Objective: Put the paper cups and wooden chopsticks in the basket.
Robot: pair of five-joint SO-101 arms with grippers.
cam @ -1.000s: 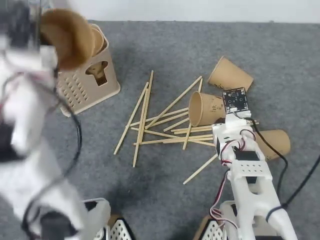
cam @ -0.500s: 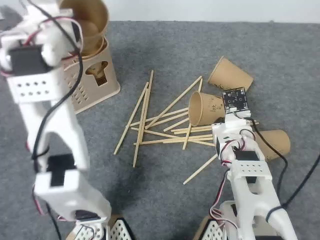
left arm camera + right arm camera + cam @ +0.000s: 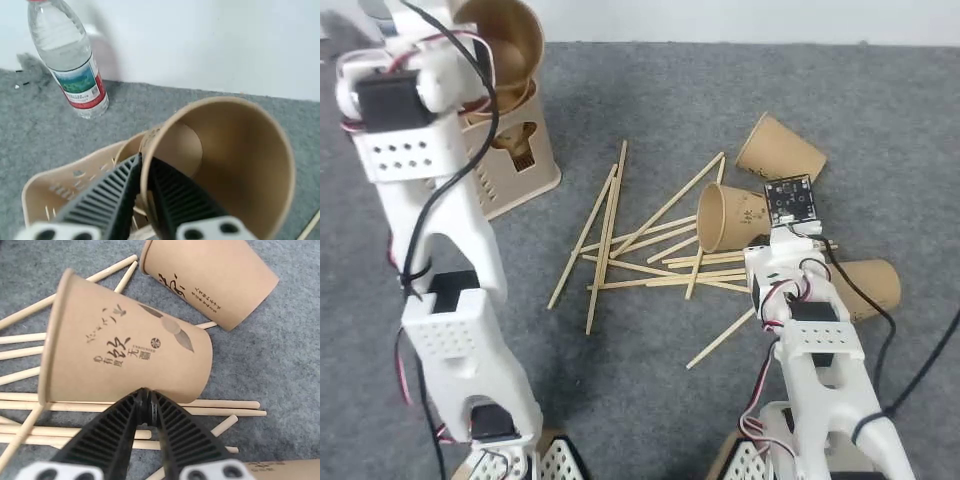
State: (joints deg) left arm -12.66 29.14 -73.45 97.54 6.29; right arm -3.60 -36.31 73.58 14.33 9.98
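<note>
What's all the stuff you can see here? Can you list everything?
lying paper cups: three, brown, on the mat's right half
held paper cup: one, brown, above the basket
nested paper cup: at least one, brown, inside the basket
wooden chopsticks: many, pale wood, scattered mid-mat
basket: one, beige, far left corner
water bottle: one, clear with a red-and-blue label, upright by the white wall
mat: one, grey, under everything
left gripper: black, pinching the held cup's rim
right gripper: black, shut, tips at a lying cup's side

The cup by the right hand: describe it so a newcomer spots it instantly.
Right of the basket lie scattered chopsticks. At their right edge a cup lies on its side, at the right hand's tip. It is the middle of three fallen cups.
</note>
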